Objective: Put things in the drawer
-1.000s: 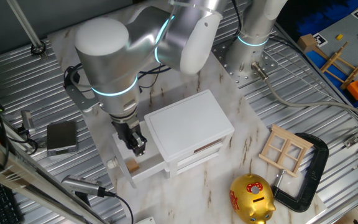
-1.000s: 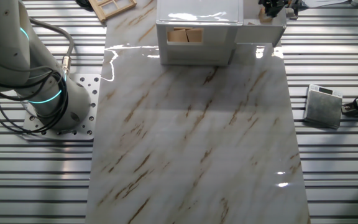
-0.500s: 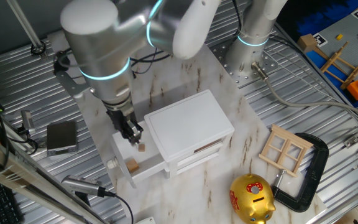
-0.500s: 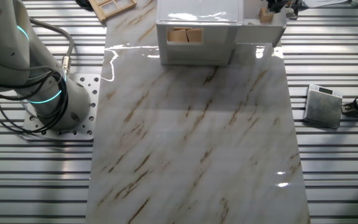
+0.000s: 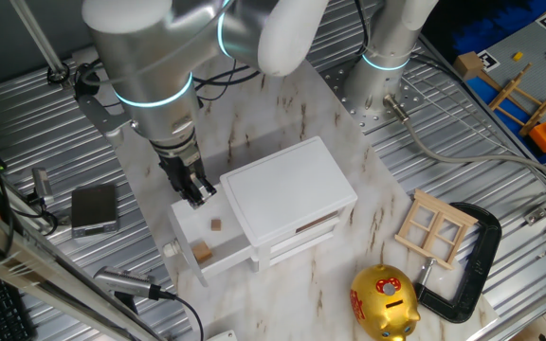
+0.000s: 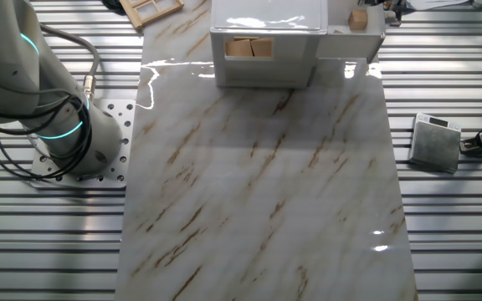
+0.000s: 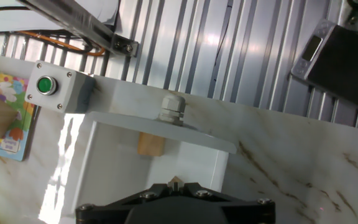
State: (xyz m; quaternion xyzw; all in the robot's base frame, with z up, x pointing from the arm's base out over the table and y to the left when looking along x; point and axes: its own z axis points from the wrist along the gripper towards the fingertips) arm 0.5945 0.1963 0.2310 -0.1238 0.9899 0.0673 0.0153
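Here we observe two small tan wooden cubes (image 5: pixel 215 225) lying in the open white drawer (image 5: pixel 186 227) near the bench's left edge, one directly beneath the jaws (image 5: pixel 195 196). The jaws are closed; they grasp nothing. The cabinet (image 5: pixel 287 194) is smooth and boxy.

We see a marble table (image 5: pixel 301 123) carrying a white cabinet (image 5: pixel 287 194), wooden window frame (image 5: pixel 434 227) and gold piggy bank (image 5: pixel 384 303).
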